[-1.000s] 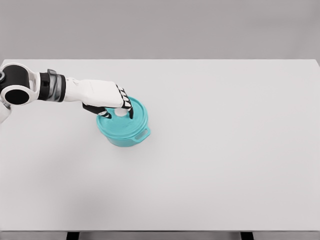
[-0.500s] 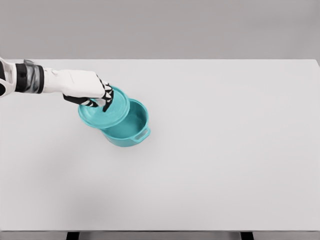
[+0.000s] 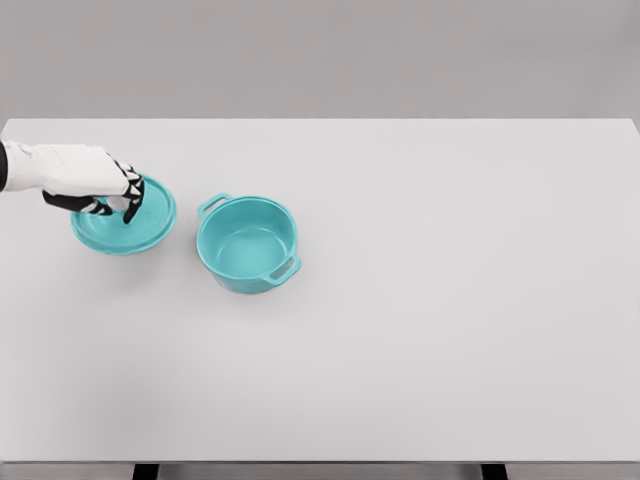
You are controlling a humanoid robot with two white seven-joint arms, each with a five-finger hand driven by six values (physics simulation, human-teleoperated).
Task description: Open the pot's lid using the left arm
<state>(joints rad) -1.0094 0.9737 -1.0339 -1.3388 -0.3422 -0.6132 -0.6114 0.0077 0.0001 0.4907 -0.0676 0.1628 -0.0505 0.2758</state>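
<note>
A teal pot [image 3: 248,243] stands uncovered left of the table's middle, its inside bare and a handle on each side. Its teal lid [image 3: 140,228] is well to the left of the pot, near the table's left edge, clear of the pot rim. My left hand [image 3: 112,199] comes in from the left edge and sits over the lid, its black-tipped fingers [image 3: 133,198] curled around the lid's knob. Whether the lid rests on the table or hangs just above it I cannot tell. The right arm is out of view.
The white table [image 3: 430,300] spreads wide to the right of the pot, with its front edge near the bottom of the picture and a grey wall behind.
The left hand lifted the lid off the pot and carried it leftward, from above the pot's rim to a spot near the table's left edge. The pot stayed put.
</note>
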